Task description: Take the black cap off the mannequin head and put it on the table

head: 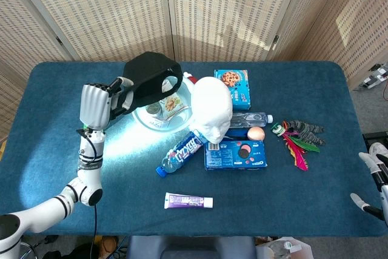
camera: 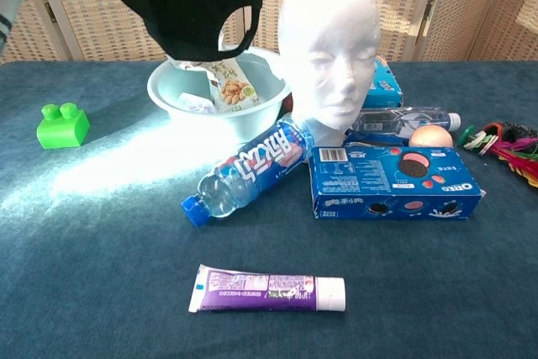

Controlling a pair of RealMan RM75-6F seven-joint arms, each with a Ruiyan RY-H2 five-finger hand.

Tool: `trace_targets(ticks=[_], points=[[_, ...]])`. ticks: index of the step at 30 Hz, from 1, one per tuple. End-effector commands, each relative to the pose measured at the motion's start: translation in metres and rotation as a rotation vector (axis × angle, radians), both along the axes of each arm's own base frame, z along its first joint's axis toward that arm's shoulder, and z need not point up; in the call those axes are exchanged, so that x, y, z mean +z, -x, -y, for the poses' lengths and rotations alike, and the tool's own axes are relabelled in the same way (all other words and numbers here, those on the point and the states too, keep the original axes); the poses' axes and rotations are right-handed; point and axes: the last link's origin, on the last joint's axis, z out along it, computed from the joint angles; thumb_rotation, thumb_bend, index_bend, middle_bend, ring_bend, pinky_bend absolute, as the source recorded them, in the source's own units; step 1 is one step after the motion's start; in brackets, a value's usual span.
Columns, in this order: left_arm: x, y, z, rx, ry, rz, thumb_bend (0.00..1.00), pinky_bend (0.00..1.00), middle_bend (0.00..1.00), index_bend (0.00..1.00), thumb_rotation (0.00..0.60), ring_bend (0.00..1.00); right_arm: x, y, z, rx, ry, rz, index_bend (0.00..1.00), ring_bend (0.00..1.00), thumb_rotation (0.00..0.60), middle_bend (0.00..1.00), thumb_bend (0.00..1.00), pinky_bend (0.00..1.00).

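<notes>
The black cap [head: 151, 80] hangs in the air to the left of the bare white mannequin head [head: 212, 107], over a pale bowl. My left hand [head: 97, 104] grips it at its left side. In the chest view the cap [camera: 181, 2] sits high at the top, apart from the mannequin head [camera: 329, 44], with its strap opening facing the camera. My right hand [head: 373, 177] is raised at the table's right edge, holding nothing, fingers apart.
Under the cap stands the pale bowl [camera: 160, 90] with snack packets. A drink bottle [camera: 248, 176], an Oreo box [camera: 395, 182] and toothpaste [camera: 267, 289] lie in front. A green block [camera: 62, 126] is at the left, a cookie box [head: 233, 86] behind, feathers [head: 300, 141] at the right.
</notes>
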Motion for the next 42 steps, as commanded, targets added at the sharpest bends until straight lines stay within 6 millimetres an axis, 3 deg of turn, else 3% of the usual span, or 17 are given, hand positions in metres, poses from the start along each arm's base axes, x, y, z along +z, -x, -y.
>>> trace_targets(ticks=[1, 8, 15, 21, 30, 42], points=[[0.007, 0.022, 0.012, 0.007, -0.008, -0.053, 0.47, 1.0, 0.98, 0.56, 0.6, 1.0, 0.0, 0.0, 0.001, 0.003, 0.0, 0.001, 0.15, 0.14, 0.6, 0.22, 0.11, 0.21], [0.028, 0.065, 0.039, 0.054, -0.037, -0.119, 0.47, 1.0, 0.98, 0.57, 0.6, 1.0, -0.002, -0.003, 0.004, 0.018, -0.011, 0.002, 0.15, 0.14, 0.6, 0.22, 0.11, 0.21], [0.046, 0.093, 0.062, 0.102, -0.036, -0.189, 0.47, 1.0, 0.98, 0.58, 0.6, 1.0, -0.005, -0.005, 0.009, 0.03, -0.025, 0.002, 0.15, 0.14, 0.6, 0.22, 0.11, 0.21], [0.048, 0.112, 0.081, 0.13, -0.01, -0.271, 0.47, 1.0, 0.98, 0.58, 0.6, 1.0, -0.006, -0.006, 0.01, 0.03, -0.028, 0.002, 0.15, 0.14, 0.6, 0.22, 0.11, 0.21], [0.037, 0.129, 0.1, 0.131, 0.064, -0.36, 0.47, 1.0, 0.98, 0.58, 0.6, 1.0, -0.007, -0.008, 0.01, 0.033, -0.032, 0.001, 0.15, 0.14, 0.6, 0.22, 0.11, 0.21], [-0.01, 0.136, 0.1, 0.133, 0.179, -0.456, 0.47, 1.0, 0.98, 0.58, 0.6, 1.0, -0.007, -0.009, 0.008, 0.031, -0.029, 0.0, 0.15, 0.14, 0.6, 0.22, 0.11, 0.21]])
